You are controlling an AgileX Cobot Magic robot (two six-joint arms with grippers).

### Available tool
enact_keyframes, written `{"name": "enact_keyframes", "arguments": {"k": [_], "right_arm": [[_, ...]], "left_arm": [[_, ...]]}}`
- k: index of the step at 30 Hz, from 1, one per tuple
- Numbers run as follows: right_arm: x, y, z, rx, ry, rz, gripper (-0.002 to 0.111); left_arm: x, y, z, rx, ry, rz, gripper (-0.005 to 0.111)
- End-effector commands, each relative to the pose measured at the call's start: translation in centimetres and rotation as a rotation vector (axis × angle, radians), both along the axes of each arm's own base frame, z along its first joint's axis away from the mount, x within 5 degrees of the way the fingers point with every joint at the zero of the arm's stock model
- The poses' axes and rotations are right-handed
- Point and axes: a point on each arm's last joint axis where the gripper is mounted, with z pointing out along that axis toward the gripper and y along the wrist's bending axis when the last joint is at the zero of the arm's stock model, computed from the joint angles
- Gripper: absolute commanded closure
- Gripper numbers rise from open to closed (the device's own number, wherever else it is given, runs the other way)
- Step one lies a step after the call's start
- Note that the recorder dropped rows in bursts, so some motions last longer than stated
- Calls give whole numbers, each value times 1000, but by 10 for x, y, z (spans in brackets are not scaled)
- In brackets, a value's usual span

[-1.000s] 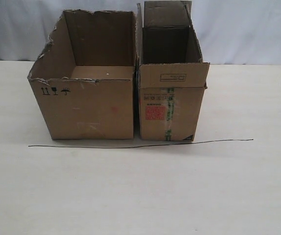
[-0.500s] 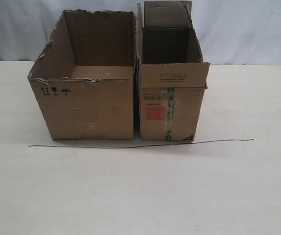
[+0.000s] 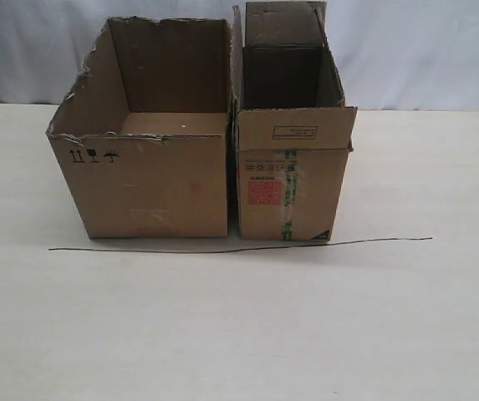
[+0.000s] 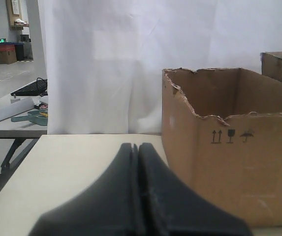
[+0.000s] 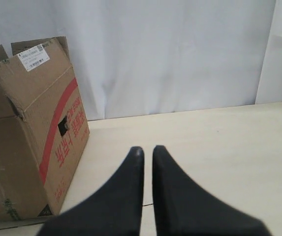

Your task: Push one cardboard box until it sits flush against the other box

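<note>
Two cartons stand side by side on a pale tabletop [image 3: 239, 334], in front of a white curtain [image 3: 423, 50].

1. The narrow brown cardboard box [image 3: 293, 184] with upright flaps stands on the right in the exterior view. Its front face carries a red square sticker [image 3: 263, 194] and a vertical strip of green tape [image 3: 289, 196]. The right wrist view shows a white label [image 5: 33, 57] on one flap and a curved red stripe [image 5: 57, 123] on the side wall.
2. The wider brown cardboard box [image 3: 151, 188] with a ragged torn rim stands on the left. Small black handling symbols [image 3: 94, 155] are printed near the upper corner of its front face.
3. A narrow dark slit separates the facing walls of the two cartons (whether they touch anywhere cannot be told).
4. A thin dark line [image 3: 239, 248] runs across the tabletop just in front of both cartons.

Neither arm appears in the exterior view. The left gripper [image 4: 135, 146] has its black fingers pressed fully together and holds nothing; the wider carton lies beside it, not touching. The right gripper [image 5: 148, 148] has its fingers drawn together to a thin slit, holds nothing, and is apart from the narrow carton.
</note>
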Motion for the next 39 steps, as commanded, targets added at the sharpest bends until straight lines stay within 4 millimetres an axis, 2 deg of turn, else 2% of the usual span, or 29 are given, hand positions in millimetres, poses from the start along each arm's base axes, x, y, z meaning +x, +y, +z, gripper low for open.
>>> {"name": "enact_keyframes", "arguments": {"k": [1,8,12,39], "right_arm": [[0,0,-2,4,4,-6,103],[0,0,-2,-1,4,-6,103],[0,-1,-1,-62,-1,-12,103],[0,-1,-1,-47,0,-10,103]], "left_arm": [[0,0,1,-4,-13,1,107],[0,0,0,-3,-11,1,107],[0,0,0,-3,-11,1,107],[0,0,0,-3,-10,2,107]]}}
